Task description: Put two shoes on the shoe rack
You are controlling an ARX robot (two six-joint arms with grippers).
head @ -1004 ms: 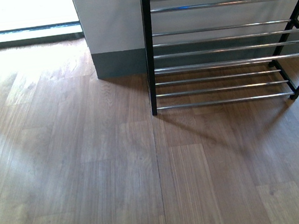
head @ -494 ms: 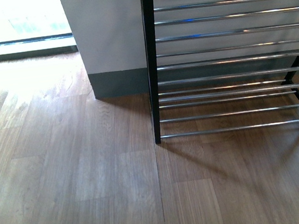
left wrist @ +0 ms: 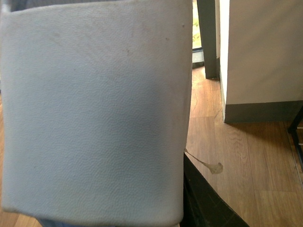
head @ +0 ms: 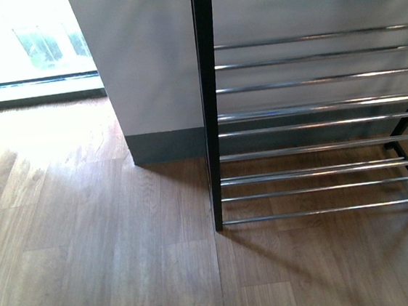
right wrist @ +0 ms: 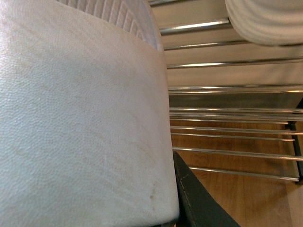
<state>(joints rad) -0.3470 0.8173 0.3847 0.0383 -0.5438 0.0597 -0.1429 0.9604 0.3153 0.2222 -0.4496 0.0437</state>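
A pale grey shoe point(left wrist: 94, 113) fills most of the left wrist view, and my left gripper point(left wrist: 177, 208) is shut on it. Only one black finger point(left wrist: 203, 201) shows beside it. A second shoe point(right wrist: 80, 118) fills the right wrist view, held by my shut right gripper point(right wrist: 175, 208), with one dark finger point(right wrist: 199, 203) showing. The shoe rack point(head: 212, 108), a black frame with chrome bars, stands at the right of the front view. Its bars point(right wrist: 227, 109) lie just beyond the right shoe. Neither gripper shows in the front view.
A white wall pillar with grey skirting point(head: 155, 70) stands just left of the rack's front post. A bright window point(head: 24, 40) is at the far left. A whitish ribbed rounded shape point(right wrist: 265, 21) sits above the rack bars. Wooden floor point(head: 106, 265) spreads in front.
In the front view the rack and pillar have slid down the frame and grown larger over the last second. More of the upper bars and the window shows now.
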